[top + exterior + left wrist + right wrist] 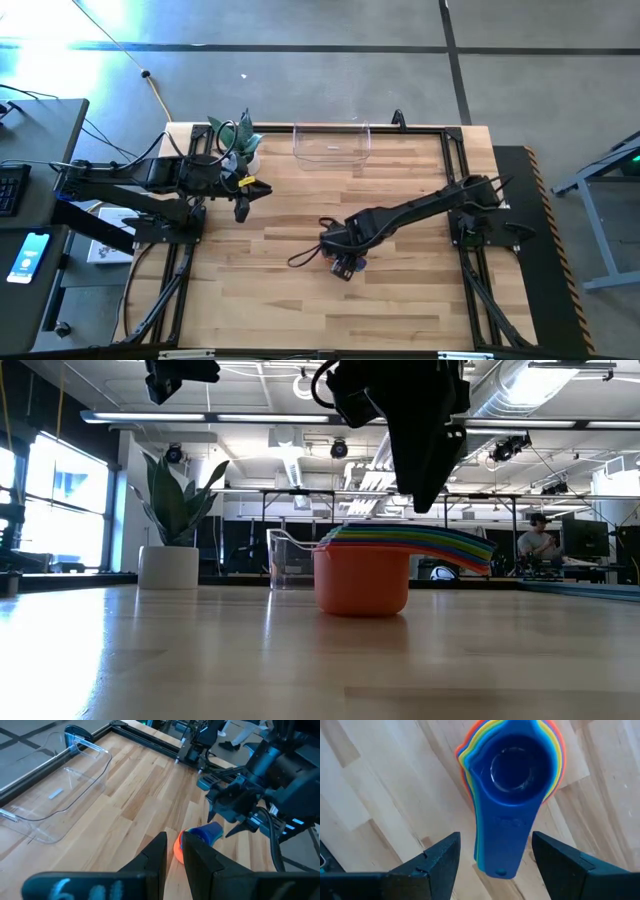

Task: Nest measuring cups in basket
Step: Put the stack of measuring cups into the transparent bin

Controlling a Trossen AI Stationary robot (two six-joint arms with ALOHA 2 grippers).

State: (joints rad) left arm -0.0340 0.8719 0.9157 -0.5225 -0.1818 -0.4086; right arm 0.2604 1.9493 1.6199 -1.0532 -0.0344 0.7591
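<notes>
Right jaws [492, 857] spread, empty, above the nested measuring cups [512, 775].
Your stack's handles run straight back between those jaws, so the long axis lies along the gap, not across it. The cups sit on the surface [400, 310] mid-table; the basket [331, 146] stands well apart at the far edge. Left jaws [243, 207] are farther off, part open, holding nothing.
</notes>
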